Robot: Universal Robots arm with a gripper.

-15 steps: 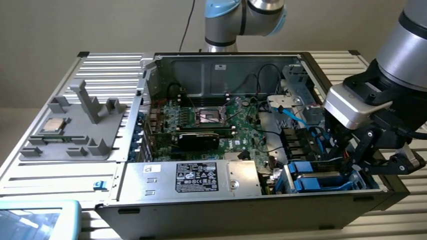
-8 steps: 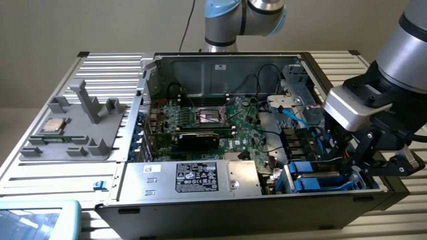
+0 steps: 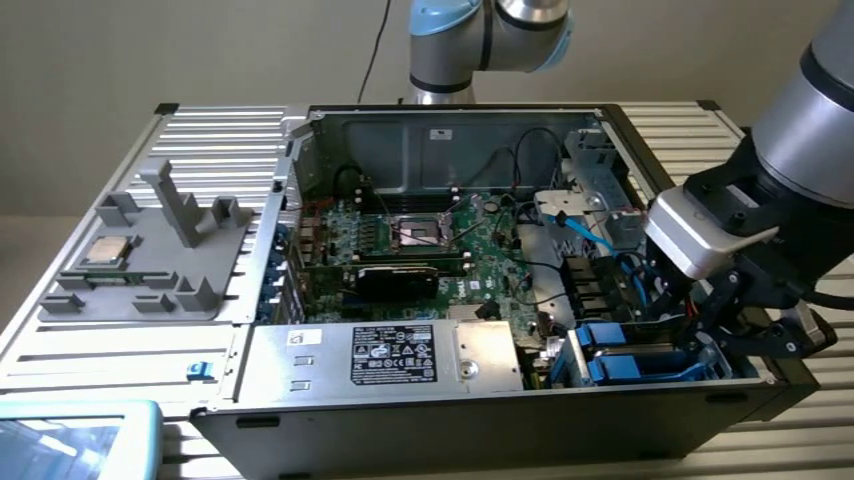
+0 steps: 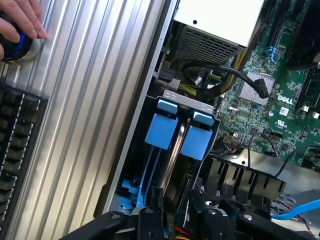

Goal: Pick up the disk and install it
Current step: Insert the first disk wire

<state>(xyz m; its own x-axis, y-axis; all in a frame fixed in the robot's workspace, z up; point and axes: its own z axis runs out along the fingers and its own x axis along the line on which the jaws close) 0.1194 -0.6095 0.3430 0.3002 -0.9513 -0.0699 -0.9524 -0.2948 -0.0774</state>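
Observation:
The disk [image 4: 176, 155] stands edge-on in the drive bay [image 4: 172, 95] at the corner of the open computer case, a grey slab between two blue carrier tabs [image 4: 162, 130]. The exterior view shows the blue carriers [image 3: 625, 352] low in the case at its right. My gripper [image 4: 177, 220] is down at the bay, in line with the disk. Its black fingers [image 4: 150, 220] stand apart, stopped on something in the gap. In the exterior view my gripper [image 3: 754, 330] hangs over the case's right edge beside the bay.
A silver power supply box [image 3: 387, 355] sits beside the bay, and the motherboard [image 3: 427, 250] with loose black cables lies behind it. A grey fixture holding a CPU chip [image 3: 104, 252] rests at the exterior view's left. A person's hand [image 4: 20, 20] rests on a round knob above a keyboard [image 4: 17, 135].

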